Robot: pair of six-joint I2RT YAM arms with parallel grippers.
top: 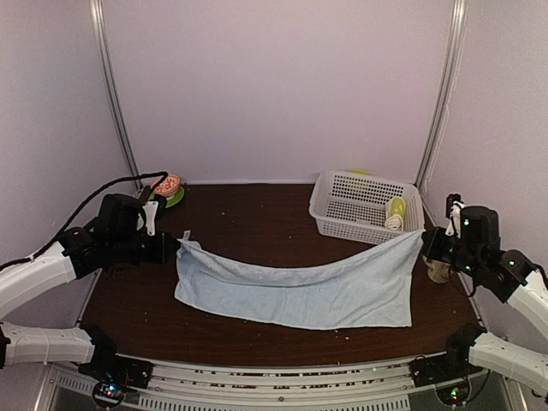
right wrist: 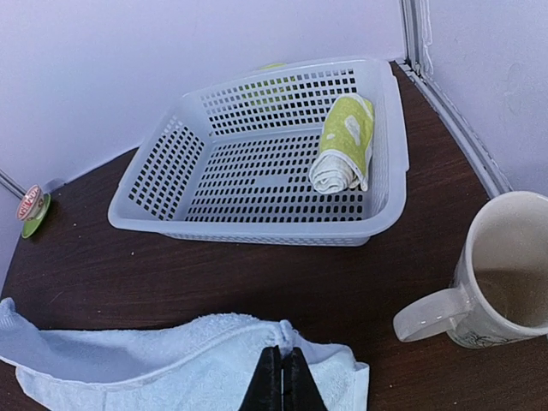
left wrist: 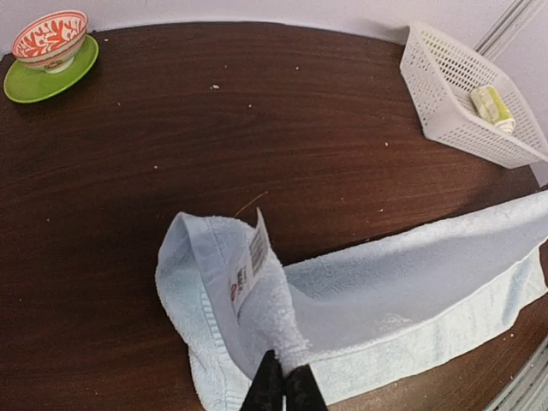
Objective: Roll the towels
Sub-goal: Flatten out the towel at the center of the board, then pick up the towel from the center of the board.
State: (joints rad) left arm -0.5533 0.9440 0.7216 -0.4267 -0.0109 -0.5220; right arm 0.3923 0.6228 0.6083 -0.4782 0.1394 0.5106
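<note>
Near half of the dark, crumb-specked table (top: 257,218): pale-blue towel (top: 300,287) sags between left gripper (top: 175,247) and right gripper (top: 425,243), each clamped on a corner. Mug (top: 438,271) beside the right. Farther back: green towel (top: 396,211), rolled, in white basket (top: 342,193). Pale walls.

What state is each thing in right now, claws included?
blue towel: unrolled, held by two corners, middle sagging.
basket: upright.
green towel: rolled, lying inside basket.
mug: upright.
bowl: upright on green saucer.
left claw: shut on blue towel corner.
right claw: shut on blue towel's other corner.
</note>
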